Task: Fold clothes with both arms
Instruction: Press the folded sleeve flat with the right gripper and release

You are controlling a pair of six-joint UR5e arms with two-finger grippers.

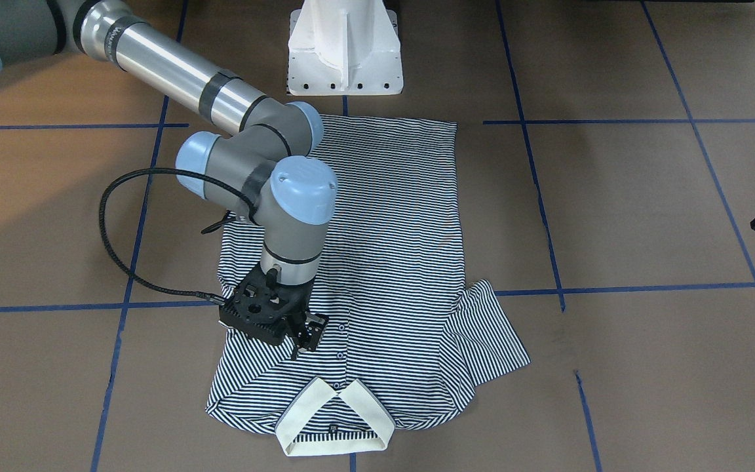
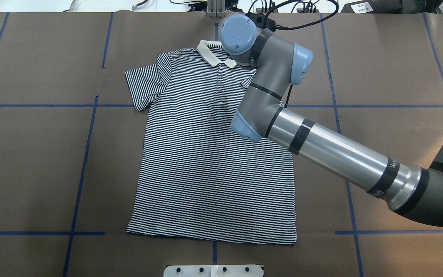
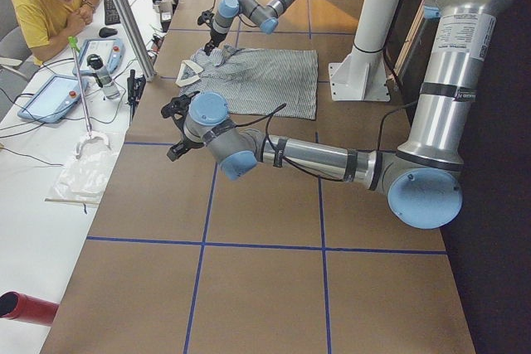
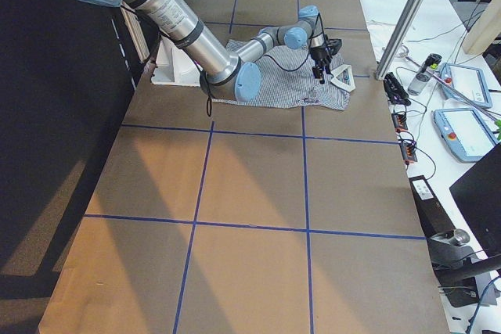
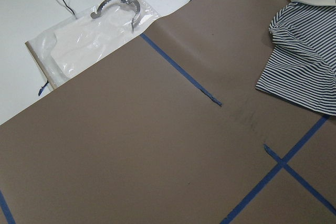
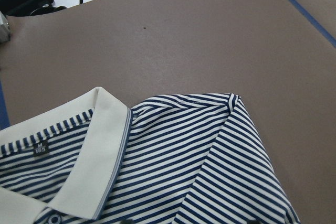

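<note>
The big surface (image 2: 33, 154) is covered in brown paper, and blue tape lines (image 2: 83, 169) cut it into squares. A white stand (image 1: 345, 46) sits at one edge. Beside the surface is a white desk. A person in a yellow shirt (image 3: 46, 2) sits there. Two light blue screens (image 3: 51, 97) lie near them. A clear plastic bag (image 5: 89, 40) lies flat, with a curved metal tool (image 5: 118, 4) on it. A red tube (image 3: 29, 308) lies at the near end.

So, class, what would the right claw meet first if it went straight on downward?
Probably the shirt, at its folded shoulder beside the collar; how high the right claw hangs is unclear.
</note>
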